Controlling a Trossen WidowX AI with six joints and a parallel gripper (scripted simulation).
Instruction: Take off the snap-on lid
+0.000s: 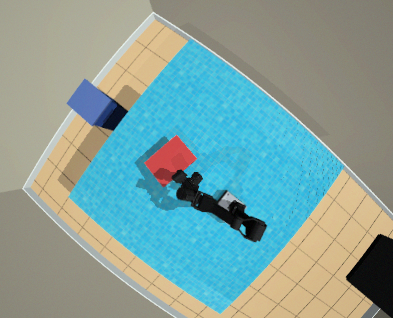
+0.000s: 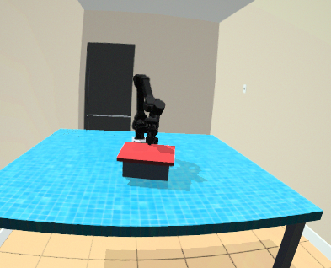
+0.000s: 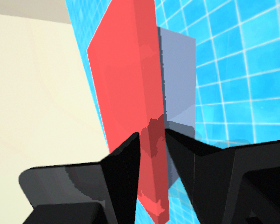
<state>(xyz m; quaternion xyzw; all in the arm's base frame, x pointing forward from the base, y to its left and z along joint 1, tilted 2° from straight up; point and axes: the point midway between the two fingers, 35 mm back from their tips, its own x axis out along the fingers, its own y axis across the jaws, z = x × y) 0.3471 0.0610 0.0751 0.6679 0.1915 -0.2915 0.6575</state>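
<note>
From above, the black gripper (image 1: 188, 177) (image 2: 152, 142) (image 3: 151, 134) reaches the near edge of the red lid (image 1: 170, 159) (image 2: 147, 152) (image 3: 125, 75); from across the table (image 1: 244, 120) (image 2: 79, 185) (image 3: 223, 65), I see that lid over the dark box (image 2: 146, 170) (image 3: 180, 75); up close at the wrist, the fingers pinch the lid's rim, the box's grey wall just beside
</note>
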